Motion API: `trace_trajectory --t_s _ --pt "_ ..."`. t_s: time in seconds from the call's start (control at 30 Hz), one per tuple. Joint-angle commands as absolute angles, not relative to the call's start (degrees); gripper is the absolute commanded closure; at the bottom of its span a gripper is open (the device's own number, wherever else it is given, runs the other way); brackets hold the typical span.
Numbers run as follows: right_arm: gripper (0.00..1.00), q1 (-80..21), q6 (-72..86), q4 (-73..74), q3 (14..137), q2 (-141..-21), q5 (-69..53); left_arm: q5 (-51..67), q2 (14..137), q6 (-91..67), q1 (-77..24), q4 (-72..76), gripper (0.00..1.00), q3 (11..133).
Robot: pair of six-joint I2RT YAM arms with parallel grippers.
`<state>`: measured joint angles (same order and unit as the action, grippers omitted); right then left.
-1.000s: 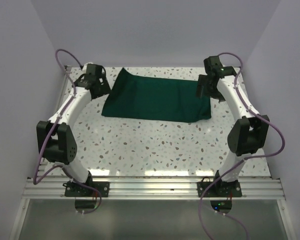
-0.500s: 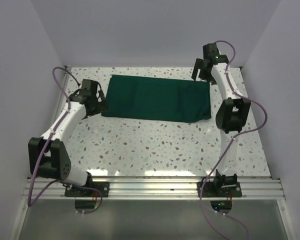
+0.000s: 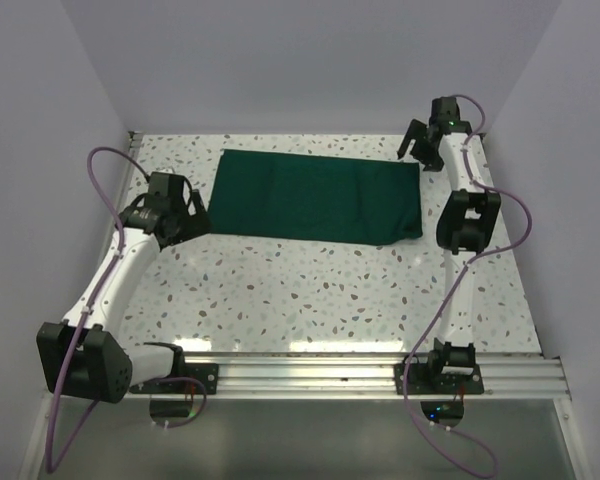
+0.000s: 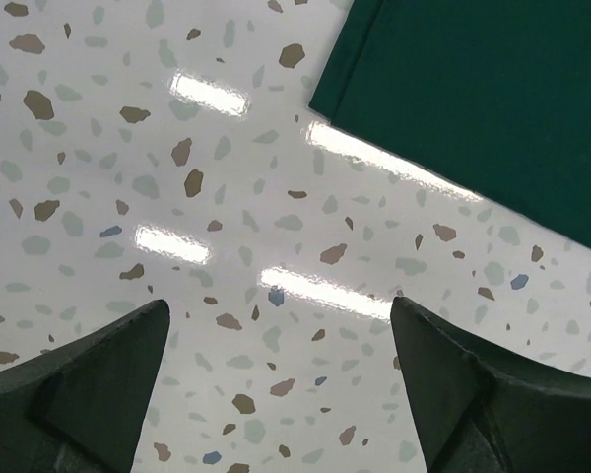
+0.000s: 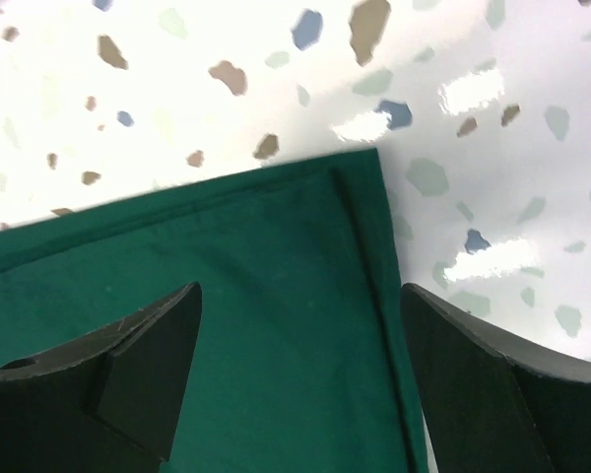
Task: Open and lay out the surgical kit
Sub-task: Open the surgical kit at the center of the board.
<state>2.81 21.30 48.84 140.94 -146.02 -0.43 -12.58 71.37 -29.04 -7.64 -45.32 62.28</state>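
Note:
The surgical kit point(image 3: 315, 195) shows as a dark green cloth wrap lying flat and folded across the far half of the table; whatever it wraps is hidden. My left gripper point(image 3: 187, 220) hovers open just off the cloth's near left corner. In the left wrist view that gripper point(image 4: 279, 305) has only bare table between its fingers, with the cloth point(image 4: 473, 89) at the upper right. My right gripper point(image 3: 411, 148) is open over the far right corner. In the right wrist view that gripper point(image 5: 301, 291) straddles the hemmed corner of the cloth point(image 5: 227, 266) without gripping it.
The speckled terrazzo table point(image 3: 300, 290) stretches in front of the cloth. White walls close in on the left, back and right. The aluminium rail point(image 3: 300, 375) with both arm bases runs along the near edge.
My left gripper drew back nearer, off the cloth, whose left end now lies flat. My right gripper moved from the cloth's right edge to its far right corner.

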Motion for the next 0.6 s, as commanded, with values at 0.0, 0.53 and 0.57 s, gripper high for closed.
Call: trace_trajectory --t_s 0.0,0.53,0.57 --pt "0.15 2.5 22.3 43.4 144.9 -145.5 -7.4 -11.5 70.5 -28.2 -7.8 -45.7 0.02 60.4" --pt "0.17 2.5 21.8 39.6 146.8 -151.2 -3.2 -11.6 69.3 -28.6 -8.4 -47.4 0.03 59.0" --pt "0.17 2.6 21.8 39.7 147.0 -152.0 -3.2 -11.5 69.1 -28.5 -8.4 -47.5 0.03 59.0"
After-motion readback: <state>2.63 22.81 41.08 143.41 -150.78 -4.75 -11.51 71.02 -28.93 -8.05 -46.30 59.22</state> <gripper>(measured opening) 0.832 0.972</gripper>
